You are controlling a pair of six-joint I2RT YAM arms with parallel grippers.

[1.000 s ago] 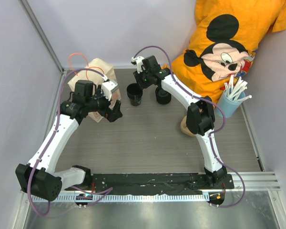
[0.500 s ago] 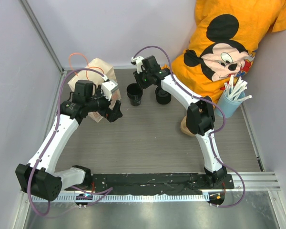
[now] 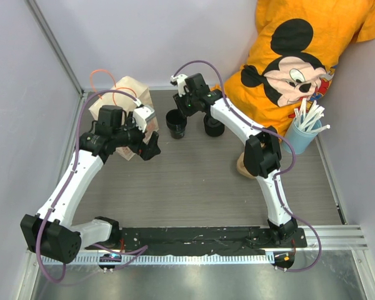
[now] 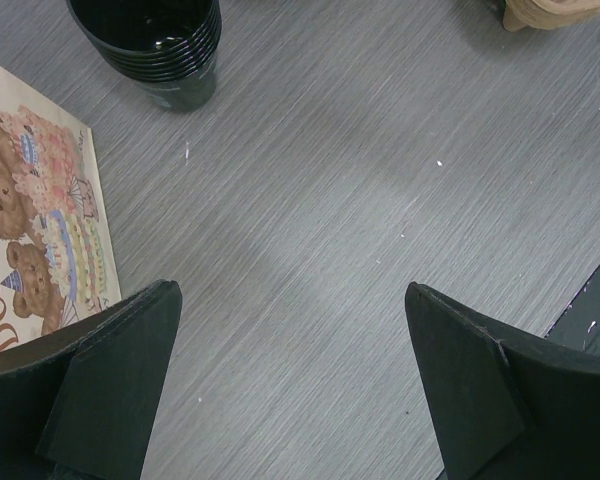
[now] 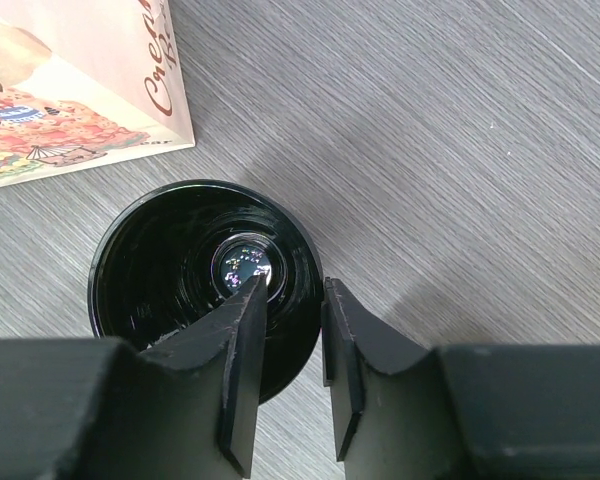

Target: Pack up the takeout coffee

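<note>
- Looking down from above, we see the takeout coffee cup (image 3: 176, 123) standing upright on the grey table (image 3: 194, 181), at the far side and a little left of the middle.
- The right gripper (image 3: 182, 111) hangs over the cup. In the right wrist view the right gripper (image 5: 292, 292) straddles the cup (image 5: 180, 270): one finger reaches down inside the dark bowl, the other sits outside, and the two stand apart with the near-right wall between them.
- The brown paper bag (image 3: 128, 94) stands just left of the cup. Its printed face (image 5: 70, 80) nearly touches the cup's far-left rim in the right wrist view.
- The left gripper (image 3: 147, 142) hovers beside the bag's near-right corner. Its fingers are spread wide, with only bare table between them (image 4: 290, 295).
- From the left wrist we see the cup (image 4: 160, 45) at the far left, with ribbed rims that look like several nested cups.
- A second black round thing (image 3: 214, 125) stands just right of the cup; we cannot tell whether it is a lid or another cup.
- A light blue cup (image 3: 301, 135) of white straws (image 3: 310, 115) sits at the far right.
- A beige pulp carrier (image 4: 555, 12) shows partly, behind the right arm in the top view.
</note>
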